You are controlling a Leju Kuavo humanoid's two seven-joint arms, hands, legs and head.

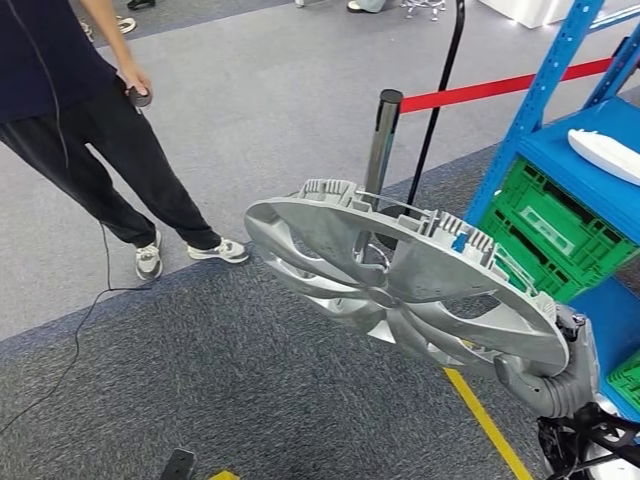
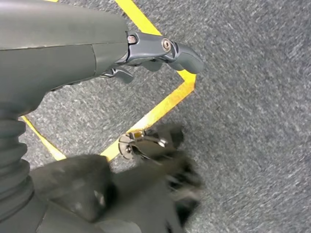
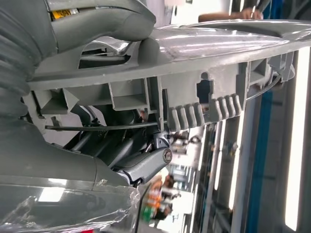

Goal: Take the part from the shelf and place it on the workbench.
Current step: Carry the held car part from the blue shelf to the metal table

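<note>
The part is a silver wheel cover with curved spokes and ribbed clips on its rim. It hangs tilted in mid-air over the grey carpet. My right hand grips its rim at the lower right. In the right wrist view the thumb lies over one face of the wheel cover and the darker fingers hook under the rim. My left hand hangs over the floor, fingers stretched out and holding nothing.
A person in dark clothes stands at the left holding a small dark device, a cable trailing on the floor. Right: a blue shelf with green crates and a white part. A post carries a red belt. Yellow floor line.
</note>
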